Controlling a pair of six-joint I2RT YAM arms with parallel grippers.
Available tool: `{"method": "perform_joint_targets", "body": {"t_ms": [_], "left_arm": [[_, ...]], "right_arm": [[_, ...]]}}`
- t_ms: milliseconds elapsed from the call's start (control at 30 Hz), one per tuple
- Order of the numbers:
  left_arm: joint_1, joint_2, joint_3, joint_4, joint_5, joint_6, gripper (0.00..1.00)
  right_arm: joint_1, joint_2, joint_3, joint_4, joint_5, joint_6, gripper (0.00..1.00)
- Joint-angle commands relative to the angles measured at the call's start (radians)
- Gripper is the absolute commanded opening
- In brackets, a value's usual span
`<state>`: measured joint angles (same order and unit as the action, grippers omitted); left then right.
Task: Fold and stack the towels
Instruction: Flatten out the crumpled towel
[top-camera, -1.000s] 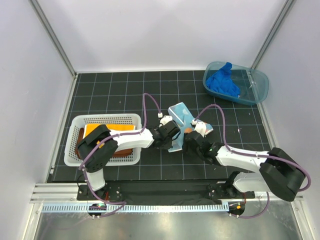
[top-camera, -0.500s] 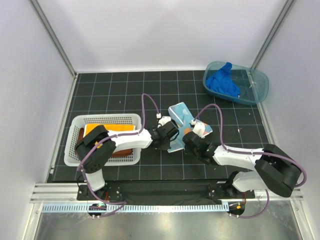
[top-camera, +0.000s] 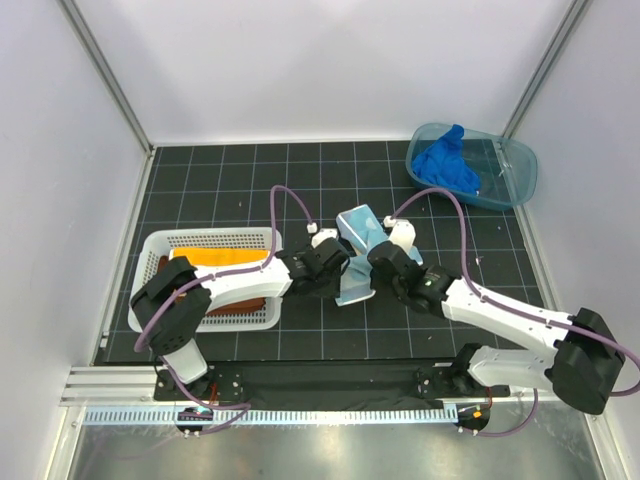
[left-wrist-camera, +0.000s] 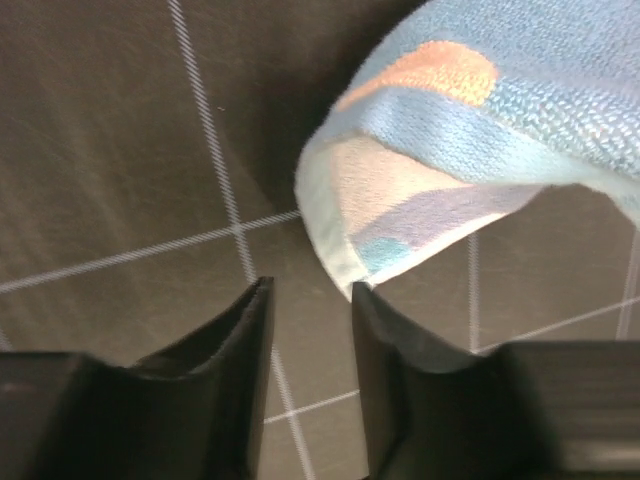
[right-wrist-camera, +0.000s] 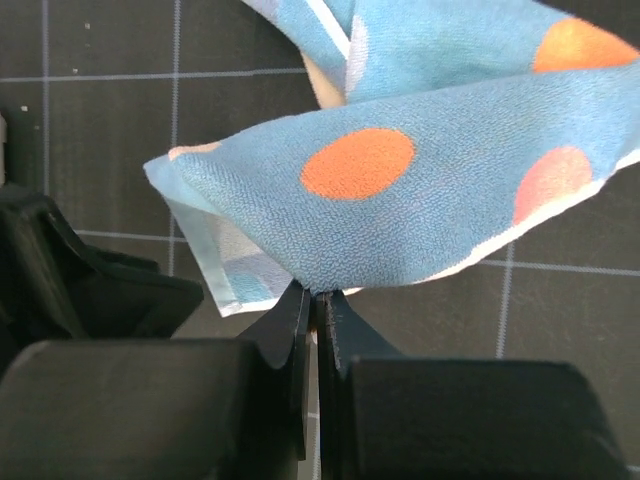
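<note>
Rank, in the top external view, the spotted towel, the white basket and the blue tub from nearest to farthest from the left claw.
1. Spotted towel: just at the tips of the left claw, in the middle of the mat.
2. White basket: to the left, beside the left arm.
3. Blue tub: far right corner.

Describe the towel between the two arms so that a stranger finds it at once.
Look at the middle of the black gridded table, between the white basket and the blue tub. There is a light blue towel, pinched by the right arm's jaws. Only it has orange spots.
</note>
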<state>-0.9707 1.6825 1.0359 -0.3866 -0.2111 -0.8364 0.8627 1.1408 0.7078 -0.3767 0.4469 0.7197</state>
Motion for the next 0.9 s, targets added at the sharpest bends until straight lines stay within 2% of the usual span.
{"method": "perform_joint_targets", "body": {"t_ms": [0,133,267,467,767,833,867], "left_arm": [[0.001,-0.032,-0.036,0.093,0.038,-0.041,0.49],[0.001,-0.018,-0.062,0.164,0.042,-0.041,0.58],[0.001,-0.001,-0.074,0.245,0.064,-0.023,0.58],[0.001,0.042,-0.065,0.298,0.049,-0.009,0.57],[0.001,0.066,-0.094,0.38,-0.007,0.031,0.48],[0.001,0.066,-0.096,0.38,0.002,0.033,0.42],[0.001,0.059,-0.097,0.382,0.006,0.028,0.36]], "right_arm": [[-0.001,0.017,0.09,-0.088,0.067,-0.037,0.02],[-0.03,0.036,0.15,-0.126,0.081,-0.06,0.02],[-0.105,0.03,0.177,-0.131,0.037,-0.083,0.02],[-0.149,0.022,0.174,-0.126,-0.004,-0.098,0.01],[-0.185,-0.004,0.139,-0.119,-0.03,-0.097,0.01],[-0.194,-0.007,0.136,-0.116,-0.039,-0.098,0.01],[-0.195,-0.009,0.134,-0.117,-0.039,-0.097,0.01]]}}
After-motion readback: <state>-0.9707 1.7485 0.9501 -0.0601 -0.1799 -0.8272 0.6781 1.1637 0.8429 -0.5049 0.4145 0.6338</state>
